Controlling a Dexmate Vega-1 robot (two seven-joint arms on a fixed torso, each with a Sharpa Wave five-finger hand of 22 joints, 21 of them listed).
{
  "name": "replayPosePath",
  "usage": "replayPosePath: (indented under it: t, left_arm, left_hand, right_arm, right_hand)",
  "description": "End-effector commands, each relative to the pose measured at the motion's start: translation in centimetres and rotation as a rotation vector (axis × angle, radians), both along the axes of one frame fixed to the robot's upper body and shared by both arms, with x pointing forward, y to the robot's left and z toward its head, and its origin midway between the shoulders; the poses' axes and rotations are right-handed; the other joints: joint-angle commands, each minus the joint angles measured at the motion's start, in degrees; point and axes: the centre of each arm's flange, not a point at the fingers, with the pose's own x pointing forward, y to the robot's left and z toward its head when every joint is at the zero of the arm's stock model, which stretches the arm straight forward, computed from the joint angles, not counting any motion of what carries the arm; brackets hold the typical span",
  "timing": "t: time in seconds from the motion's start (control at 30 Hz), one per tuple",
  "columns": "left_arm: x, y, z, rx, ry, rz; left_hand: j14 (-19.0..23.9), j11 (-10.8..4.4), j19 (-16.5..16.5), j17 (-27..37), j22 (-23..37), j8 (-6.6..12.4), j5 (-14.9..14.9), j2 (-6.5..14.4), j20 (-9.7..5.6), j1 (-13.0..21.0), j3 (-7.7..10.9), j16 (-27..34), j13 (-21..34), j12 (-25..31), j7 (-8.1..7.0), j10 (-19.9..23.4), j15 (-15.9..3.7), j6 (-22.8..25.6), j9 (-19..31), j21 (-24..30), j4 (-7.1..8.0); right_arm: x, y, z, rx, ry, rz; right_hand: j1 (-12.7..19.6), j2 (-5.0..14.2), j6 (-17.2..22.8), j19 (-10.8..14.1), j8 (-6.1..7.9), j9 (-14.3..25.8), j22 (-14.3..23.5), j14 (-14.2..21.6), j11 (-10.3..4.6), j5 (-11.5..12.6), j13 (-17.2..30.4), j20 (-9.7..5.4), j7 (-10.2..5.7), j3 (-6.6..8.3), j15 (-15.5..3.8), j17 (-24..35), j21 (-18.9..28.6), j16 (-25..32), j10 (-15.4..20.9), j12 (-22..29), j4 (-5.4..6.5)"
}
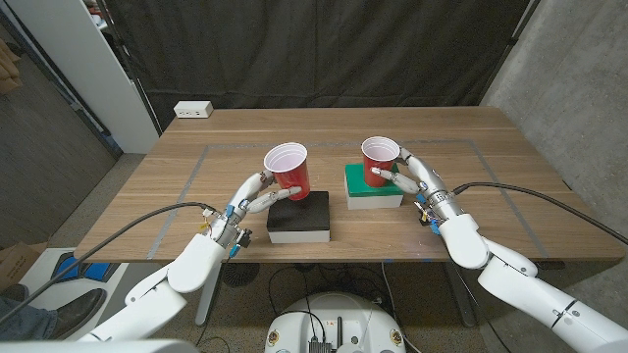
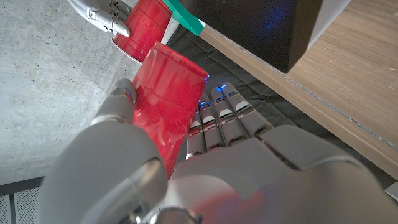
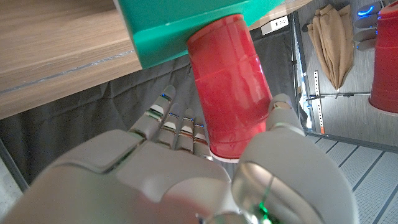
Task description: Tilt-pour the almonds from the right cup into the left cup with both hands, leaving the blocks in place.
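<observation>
Spanning the head view, a wooden counter [image 1: 461, 211] carries every item listed below; pale tape lines mark a rectangle on its top.

Black block [image 1: 300, 218]: dark top, white lower band, near the counter's front edge, toward the robot's left of centre. Taken as landmark.

Green block [image 1: 371, 186]: green top, white lower band, just to the right of the black block and slightly farther back, with a narrow gap between them.

Left arm [image 1: 172, 279]: white, enters from the lower left corner with a black cable along it, reaching toward the black block.

Right arm [image 1: 510, 275]: white, enters from the lower right corner with a black cable, reaching toward the green block.

Left hand [image 1: 257, 196]: at the black block's left rear corner, grasping the left cup, thumb on one side and fingers [image 2: 217, 115] on the other, as the left wrist view shows.

Right hand [image 1: 412, 175]: beyond the green block, on the far side from the black block, wrapped around the right cup; the right wrist view shows thumb and fingers [image 3: 177, 127] on opposite sides of its wall.

Left cup [image 1: 288, 171]: red, white inside, mouth up, above the black block's rear edge; whether its base touches the block cannot be told.

Right cup [image 1: 380, 163]: red, upright, its base on the green block. Contents not discernible.

White power strip [image 1: 193, 110]: far rear of the counter, well behind and left of the black block.
</observation>
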Motion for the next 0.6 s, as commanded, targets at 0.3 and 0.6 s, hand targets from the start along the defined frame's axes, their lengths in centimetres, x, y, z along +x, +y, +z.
replayPosePath:
  t: [0.3, 0.6]
  left_arm:
    - [0.22, -0.3, -0.18, -0.006, 0.006, 0.003]
    - [0.32, -0.42, -0.1, -0.01, 0.002, 0.001]
  left_hand:
    - [0.2, -0.1, 0.0, 0.1, 0.3, -0.11, 0.3, 0.5, -3.21, 0.6, -0.54, 0.0, 0.1, 0.1, 0.0, 0.4, -2.86, 0.2, 0.3, -0.2, -0.07]
    - [0.3, 0.19, -0.1, 0.1, 0.3, -0.17, 0.4, 0.9, -2.87, 0.8, -0.6, 0.0, 0.1, 0.1, 0.2, 0.3, -2.55, 0.0, 0.3, -0.2, -0.07]
  right_arm:
    - [1.31, 0.9, 0.25, -0.003, 0.012, 0.036]
    - [1.75, 1.32, 0.36, 0.007, 0.009, 0.054]
  right_hand:
    - [0.7, -0.5, -0.6, 0.4, 0.07, 0.3, 0.1, 0.5, 0.0, 0.6, 0.1, 0.43, -0.1, -0.12, 0.24, 0.1, 0.1, 0.1, 0.0, 0.2, -0.23]
    - [0.9, -0.66, 0.1, 0.8, 0.42, 0.3, 0.1, 1.3, 0.08, 0.6, 0.1, 0.59, 0.11, -0.16, 0.15, 0.1, 0.3, 0.4, 0.8, 0.5, -0.17]
